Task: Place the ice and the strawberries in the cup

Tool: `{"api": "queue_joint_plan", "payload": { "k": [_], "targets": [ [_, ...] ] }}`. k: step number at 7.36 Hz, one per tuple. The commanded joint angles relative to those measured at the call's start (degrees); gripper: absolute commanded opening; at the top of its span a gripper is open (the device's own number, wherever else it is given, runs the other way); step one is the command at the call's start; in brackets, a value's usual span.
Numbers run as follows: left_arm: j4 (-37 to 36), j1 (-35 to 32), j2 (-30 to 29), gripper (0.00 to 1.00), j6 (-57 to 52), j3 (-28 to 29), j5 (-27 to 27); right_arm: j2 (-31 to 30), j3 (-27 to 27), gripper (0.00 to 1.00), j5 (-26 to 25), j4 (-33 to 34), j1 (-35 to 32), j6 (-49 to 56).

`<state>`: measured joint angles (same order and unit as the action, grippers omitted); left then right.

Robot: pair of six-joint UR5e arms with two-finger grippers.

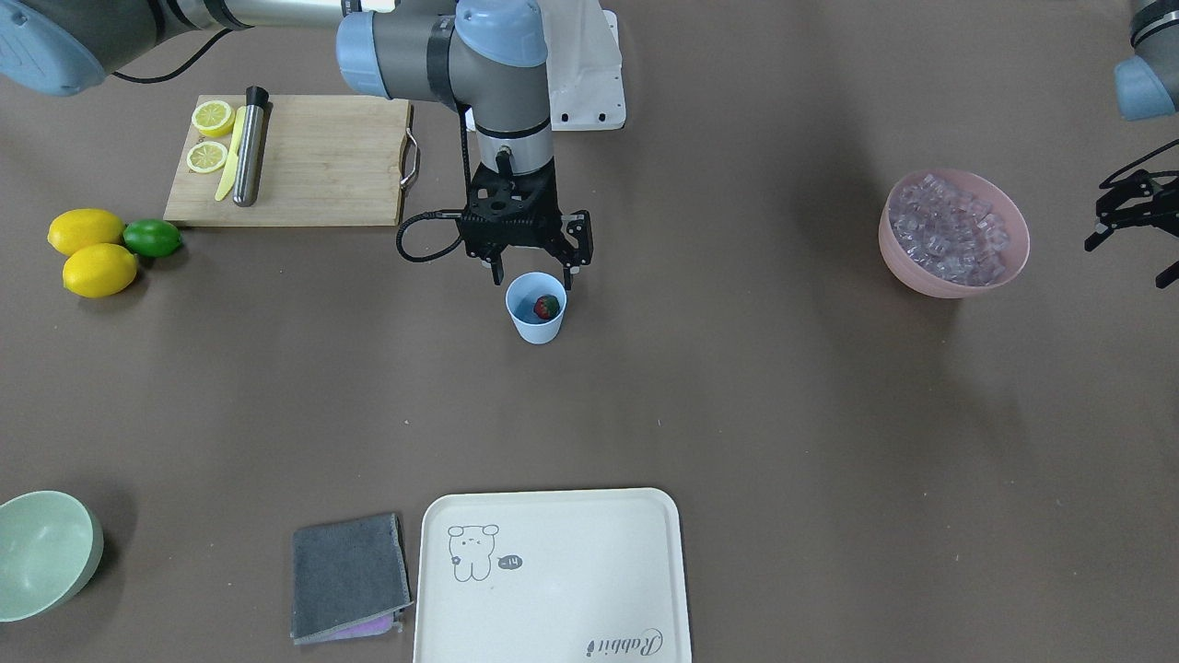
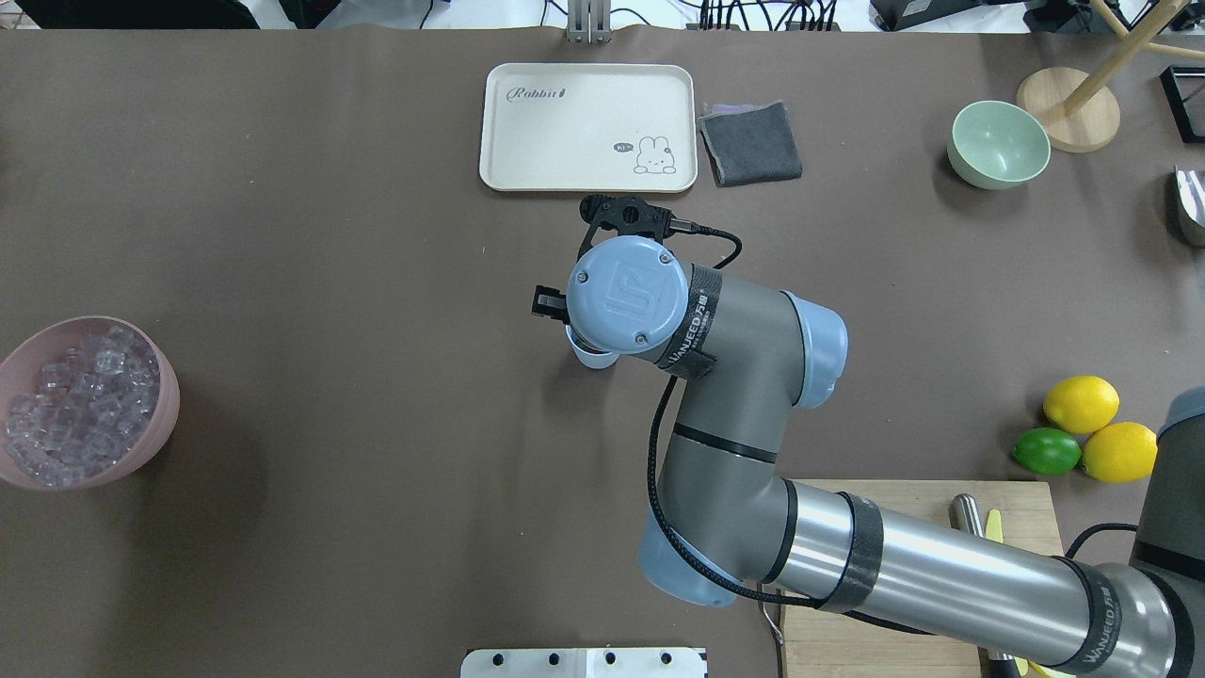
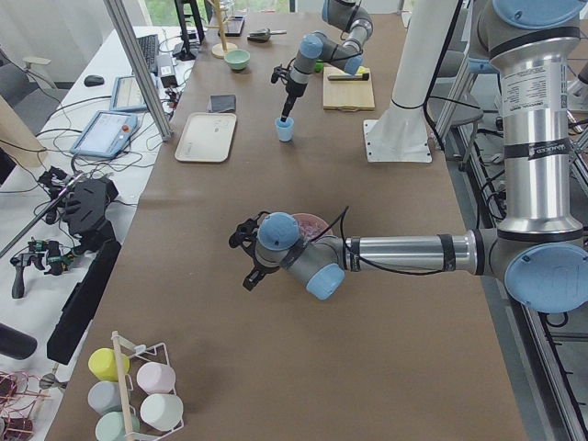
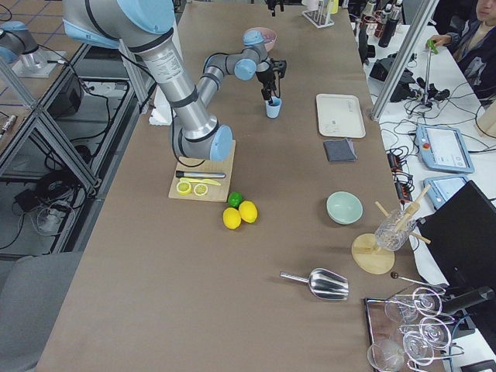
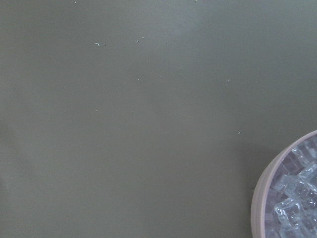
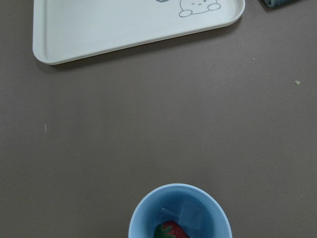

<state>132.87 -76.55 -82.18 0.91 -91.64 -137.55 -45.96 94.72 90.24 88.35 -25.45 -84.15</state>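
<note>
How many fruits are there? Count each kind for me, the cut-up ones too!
Whole lemons: 2
Cut lemon pieces: 2
Lime: 1
Strawberry, inside the cup: 1
Total: 6

A: Where does the cup [image 2: 590,357] sit?
B: Table centre, mostly hidden beneath the right arm [image 2: 734,377].
A: The ice [image 2: 80,405]?
B: In the pink bowl [image 2: 166,422], 9 o'clock; the tray [image 2: 565,141] at 12, 2 lemons [image 2: 1081,403] at 3.
</note>
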Motion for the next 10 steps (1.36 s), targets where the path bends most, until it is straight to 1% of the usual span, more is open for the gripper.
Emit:
{"api": "queue_joint_plan", "payload": {
  "k": [1,2,3,4,5,6,7,8,9,10],
  "targets": [
    [-1.02,0.0,0.18,0.99,-0.21,0.06,-0.09,-5.67,2.64,0.99,3.78,-0.1,-1.35,0.65],
    [-1.38,-0.09,0.7,0.99,-0.12,1.54,-1.92,-9.81,5.8,0.99,6.68,-0.1,-4.49,0.74],
    [-3.21,-1.22,0.62,0.99,-0.47,2.86,-3.67,-10.98,6.44,0.99,10.88,0.07,-7.04,1.18],
    [-3.57,-2.27,1.32,0.99,-0.56,2.87,-3.95,-14.56,8.97,1.0,12.84,0.33,-9.42,3.36],
    [-4.54,-2.98,2.28,0.99,-0.74,2.96,-5.0,-19.38,13.6,1.0,12.94,0.51,-10.66,9.3],
    [-7.07,-5.08,2.46,0.99,-5.09,2.87,-5.18,-21.0,14.17,1.0,13.29,0.6,-12.94,13.27],
    [-13.18,-6.92,2.21,0.99,-12.01,2.52,-5.19,-22.41,14.26,1.0,15.65,0.6,-16.09,17.14],
    [-20.55,-9.38,0.81,0.99,-19.91,1.82,-4.93,-24.34,14.18,1.0,19.41,0.6,-20.3,23.96],
    [-29.85,-11.93,-0.94,0.99,-26.51,-0.62,-3.88,-27.23,14.09,1.0,22.23,0.6,-24.34,33.52],
    [-40.04,-14.48,-3.14,0.99,-34.32,-3.43,-0.21,-29.87,14.09,1.0,24.0,0.6,-28.12,40.49]
  ]
}}
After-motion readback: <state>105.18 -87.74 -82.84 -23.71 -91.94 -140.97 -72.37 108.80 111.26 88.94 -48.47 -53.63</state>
